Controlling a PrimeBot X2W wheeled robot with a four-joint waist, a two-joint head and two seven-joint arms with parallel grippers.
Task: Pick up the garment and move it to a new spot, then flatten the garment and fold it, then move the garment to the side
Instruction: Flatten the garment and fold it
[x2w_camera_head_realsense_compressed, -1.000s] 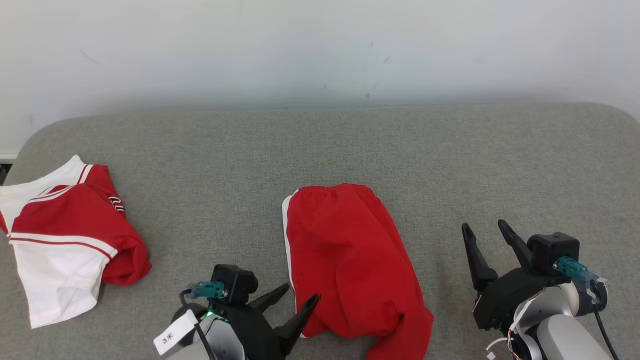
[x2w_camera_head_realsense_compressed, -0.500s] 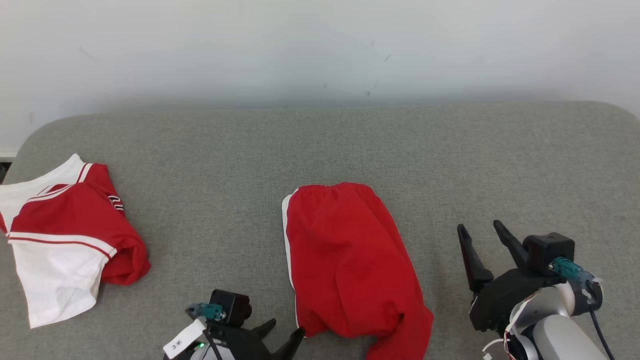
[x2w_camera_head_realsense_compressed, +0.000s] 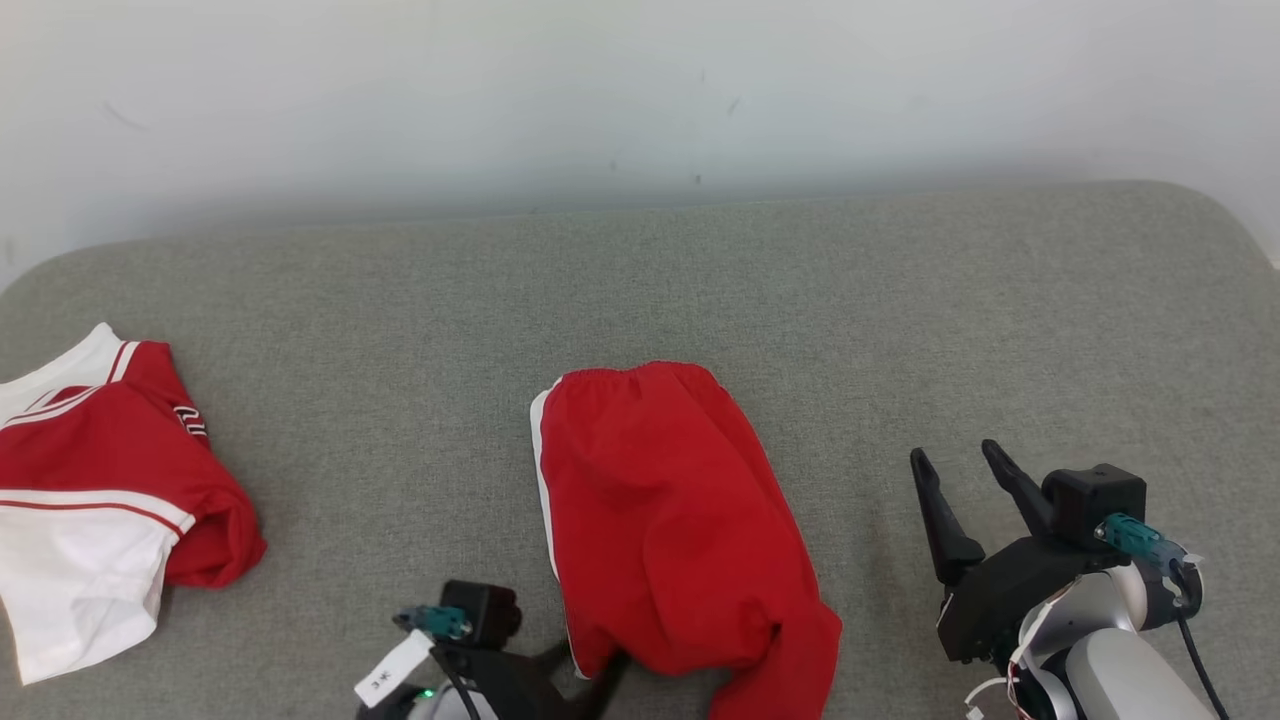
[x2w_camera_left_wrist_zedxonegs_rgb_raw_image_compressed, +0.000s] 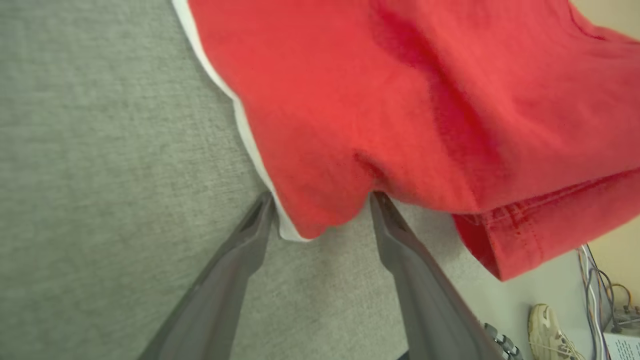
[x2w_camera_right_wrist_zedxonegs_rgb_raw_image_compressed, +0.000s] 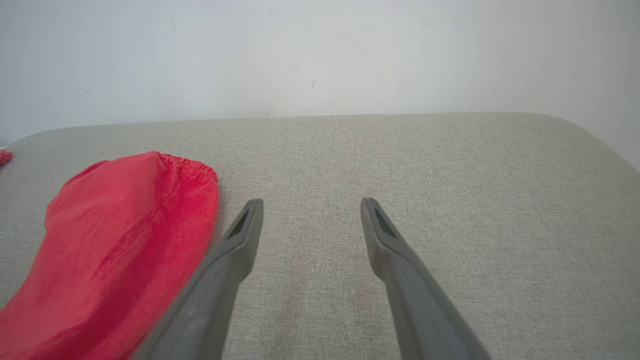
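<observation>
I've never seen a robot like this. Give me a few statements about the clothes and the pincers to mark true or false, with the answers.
1. The red shorts lie on the grey surface. True.
2. The right pincer is gripping the shorts. False: it is open and clear of them, over bare surface.
3. The left pincer is open, with a finger on either side of a corner of the shorts. True.
4. The red-and-white shirt lies on the robot's right. False: it lies at the far left of the surface.
</observation>
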